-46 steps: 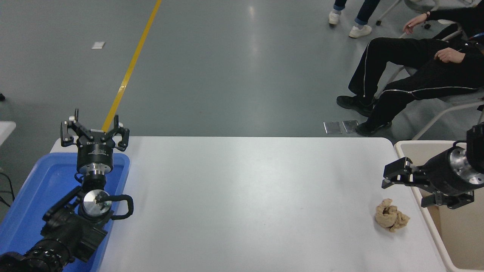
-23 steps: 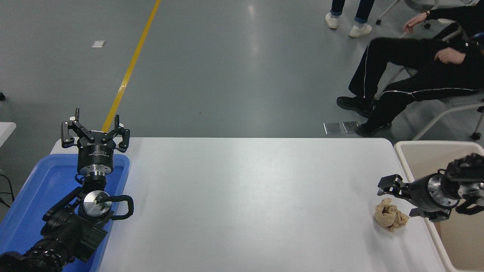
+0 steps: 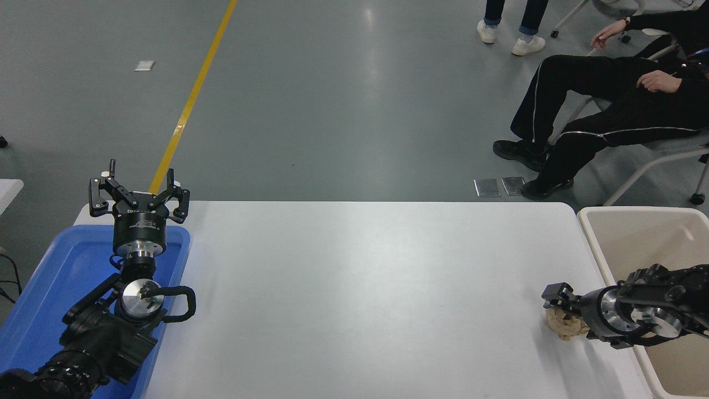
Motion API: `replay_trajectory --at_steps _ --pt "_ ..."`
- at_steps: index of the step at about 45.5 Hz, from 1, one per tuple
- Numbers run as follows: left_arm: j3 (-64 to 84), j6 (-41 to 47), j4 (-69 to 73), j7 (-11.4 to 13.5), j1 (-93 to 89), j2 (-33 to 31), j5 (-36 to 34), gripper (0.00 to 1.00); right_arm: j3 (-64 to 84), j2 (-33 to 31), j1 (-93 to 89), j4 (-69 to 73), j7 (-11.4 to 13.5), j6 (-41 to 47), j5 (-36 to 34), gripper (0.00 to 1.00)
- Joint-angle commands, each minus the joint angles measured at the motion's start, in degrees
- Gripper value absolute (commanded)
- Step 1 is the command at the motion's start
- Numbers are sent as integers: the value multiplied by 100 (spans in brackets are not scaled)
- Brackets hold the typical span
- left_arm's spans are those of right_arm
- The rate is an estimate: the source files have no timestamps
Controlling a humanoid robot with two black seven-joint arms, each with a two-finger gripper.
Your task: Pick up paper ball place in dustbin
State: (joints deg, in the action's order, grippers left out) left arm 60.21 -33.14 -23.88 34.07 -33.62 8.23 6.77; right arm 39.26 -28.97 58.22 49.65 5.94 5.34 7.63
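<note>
The tan crumpled paper ball (image 3: 565, 328) lies on the white table (image 3: 360, 288) near its right edge. My right gripper (image 3: 555, 311) reaches in low from the right, open, with its fingers set around the ball and covering most of it. One black finger (image 3: 554, 291) shows just behind the ball. The cream dustbin (image 3: 590, 233) stands right beside the table's right edge, and my right arm crosses its rim. My left gripper (image 3: 138, 195) is parked open at the far left.
A blue tray (image 3: 50, 277) sits under my left arm at the table's left end. A person in black sits on a chair (image 3: 653, 149) beyond the far right corner, and another person's feet (image 3: 507, 36) show at the top.
My right gripper has come down and toward the camera from above the dustbin's rim, onto the paper ball. The ball has not moved. The left arm has stayed still.
</note>
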Motion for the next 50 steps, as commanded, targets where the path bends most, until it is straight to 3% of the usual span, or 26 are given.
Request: replay_trajectory --at_steps 1,6,18,27,40,50 --pt "0 0 -3 -5 -4 -6 0 99 -50 138 -171 -272 3 -104 98 30" --pt "0 0 -3 -5 -4 -6 0 99 -41 129 -118 -254 -5 -95 98 0" --pt "0 0 -3 -5 -4 -6 0 99 -24 32 92 -114 -6 -33 160 0" --pt "0 0 -3 -5 -4 -6 0 99 204 -767 1067 1098 12 -16 177 0" --pt "0 0 -3 -5 -4 -6 0 99 2049 -1593 3633 3471 56 248 177 0" --pt "0 0 -3 -5 -4 3 0 99 3588 -1717 6041 4860 65 722 256 0"
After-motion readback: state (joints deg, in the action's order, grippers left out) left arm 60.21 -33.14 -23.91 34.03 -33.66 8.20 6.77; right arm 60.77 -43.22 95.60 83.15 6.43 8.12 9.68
